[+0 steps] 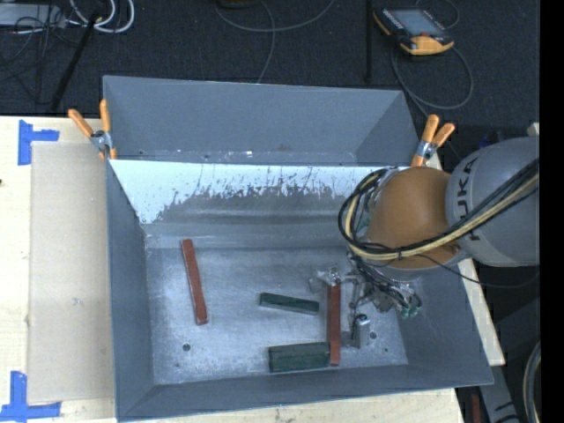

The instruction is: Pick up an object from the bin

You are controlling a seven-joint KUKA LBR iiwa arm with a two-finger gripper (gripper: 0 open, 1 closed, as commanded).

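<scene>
A grey metal bin [256, 126] stands on a pale wooden table top, its speckled bottom holding four loose things.

Nearest, close to the front wall, a dark green block [298, 358] lies flat. Its right end meets the near end of the right stick [334, 322], a thin red-brown strip that runs away from the front wall. Whether the two touch or overlap cannot be told.

Just right of that stick, low over the right part of the bin floor, is the gripper [359, 315]. The stick lies beside it, not visibly within it. Small metal parts and wires crowd the spot, so whether the gripper is apart or together cannot be told.

Left of the stick's middle lies a smaller dark green bar [288, 303], apart from the block. Well off to the left, a second red-brown strip, the left stick [194, 281], lies alone.

Above the gripper, the orange cover [407, 208] and looped cables [352, 214] of the arm hang against the right wall. Past the far wall, cords [264, 33] trail across the floor.
</scene>
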